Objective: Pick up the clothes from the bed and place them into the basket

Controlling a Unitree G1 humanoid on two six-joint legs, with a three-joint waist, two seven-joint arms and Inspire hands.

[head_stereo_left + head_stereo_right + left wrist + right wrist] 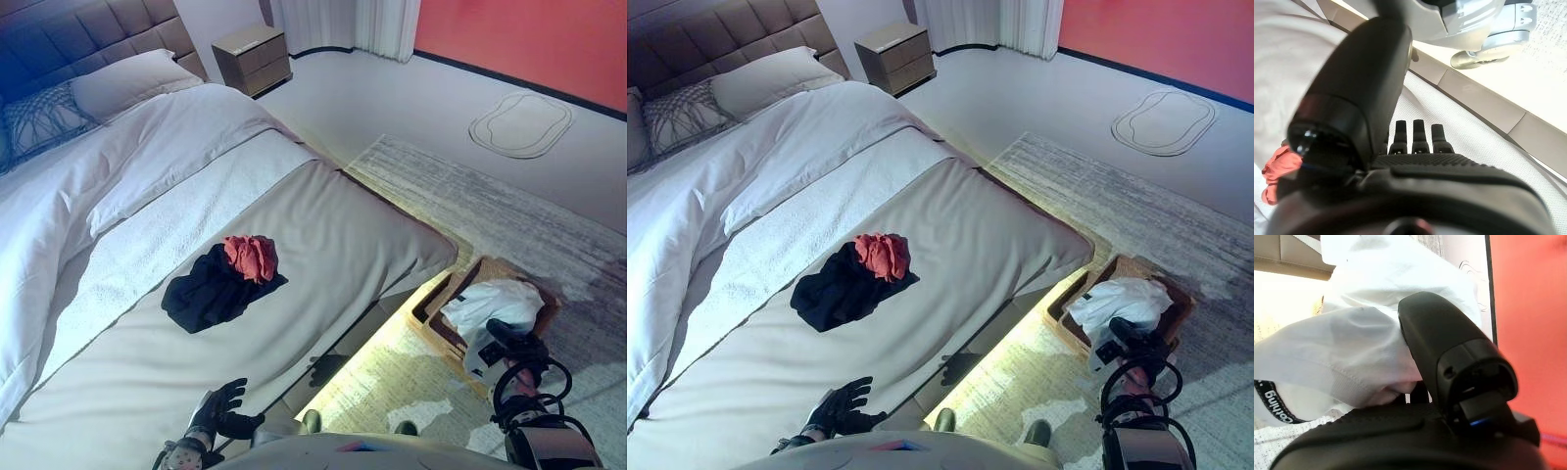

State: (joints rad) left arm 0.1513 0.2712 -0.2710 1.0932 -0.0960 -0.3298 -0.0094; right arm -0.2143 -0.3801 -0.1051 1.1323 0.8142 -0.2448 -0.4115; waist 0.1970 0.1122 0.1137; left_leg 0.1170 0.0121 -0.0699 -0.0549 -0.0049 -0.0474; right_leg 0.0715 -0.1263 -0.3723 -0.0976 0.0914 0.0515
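Left eye view gives me the bed (323, 225), its grey cover carrying a black garment (211, 289) with a red garment (251, 257) bunched on its far edge; on the rug (509, 211) just past the bed's corner sits the basket (446, 328); my right hand (514, 343) pinches a white garment (490, 305) draped over the basket; my left hand (217, 406) hovers over the bed's near edge, fingers straight, holding nothing.
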